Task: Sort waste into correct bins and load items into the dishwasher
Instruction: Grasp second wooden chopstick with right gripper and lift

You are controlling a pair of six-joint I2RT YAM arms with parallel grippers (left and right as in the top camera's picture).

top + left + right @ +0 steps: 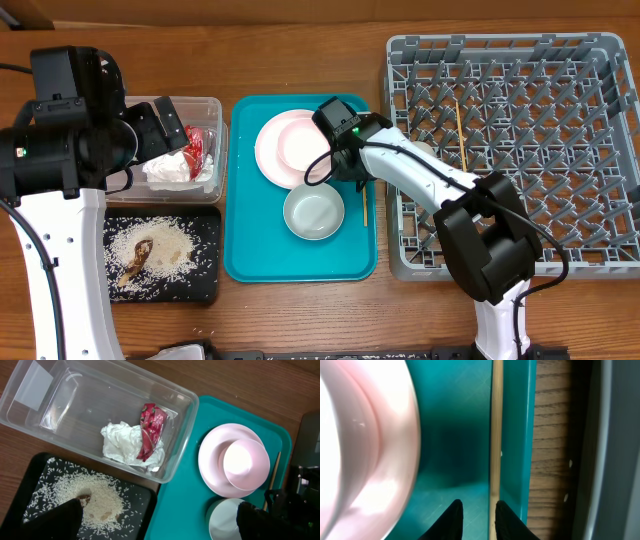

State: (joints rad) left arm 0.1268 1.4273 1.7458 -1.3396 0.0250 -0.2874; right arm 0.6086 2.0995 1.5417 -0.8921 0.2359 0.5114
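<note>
Chopstick (495, 435) lies along right rim of teal tray (460, 420), between right gripper (479, 515) fingers, narrowly parted, not clamping. Thin, light, stiff, likely rolls; pinch mid-length. Left gripper (160, 517) spread wide, empty, over clear tub (190, 420).

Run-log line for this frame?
right gripper: jaws slightly open over chopstick on teal tray | left gripper: open, empty | napkin, wrapper in tub
</note>
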